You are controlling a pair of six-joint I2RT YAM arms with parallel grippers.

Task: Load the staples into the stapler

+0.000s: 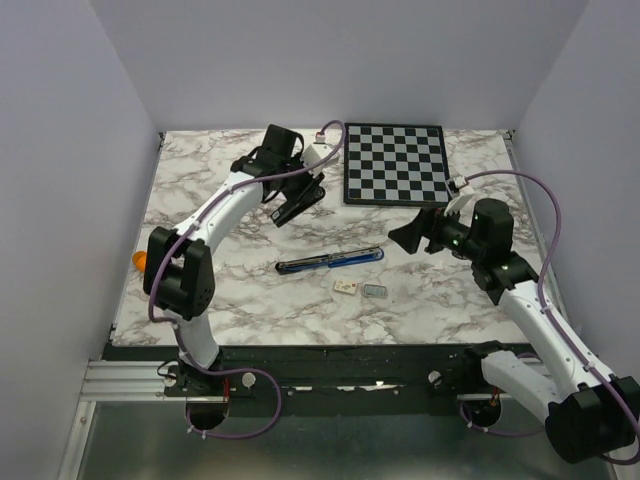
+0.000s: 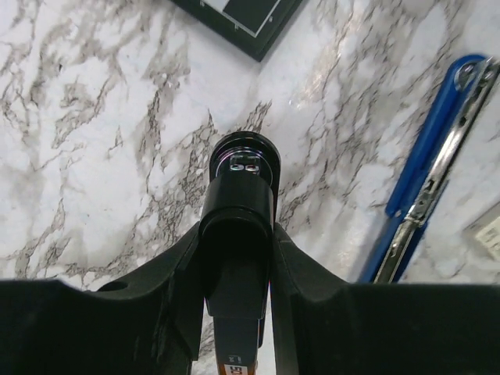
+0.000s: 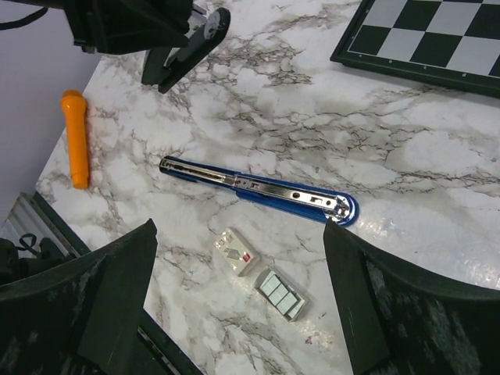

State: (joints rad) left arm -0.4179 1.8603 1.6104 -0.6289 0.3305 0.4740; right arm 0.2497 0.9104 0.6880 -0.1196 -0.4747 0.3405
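The blue stapler [image 1: 330, 261] lies opened flat mid-table, its metal staple channel facing up [image 3: 258, 187]. Just in front of it lie a tiny white box [image 3: 237, 251] and, to its right, the silvery-grey block of staples [image 3: 281, 294], also seen from above [image 1: 376, 291]. My right gripper [image 3: 250, 312] is open and empty, hovering above the staples and box, to the right of the stapler [image 1: 410, 237]. My left gripper [image 1: 297, 205] is behind the stapler, shut on a black cylindrical object [image 2: 241, 195] held well above the marble. The stapler's end [image 2: 437, 164] shows to its right.
A chessboard [image 1: 394, 163] lies at the back, its corner in the left wrist view [image 2: 242, 19]. An orange marker-like cylinder [image 3: 74, 137] lies at the table's left edge [image 1: 140, 260]. The marble table's front edge [image 1: 300, 345] is close to the staples.
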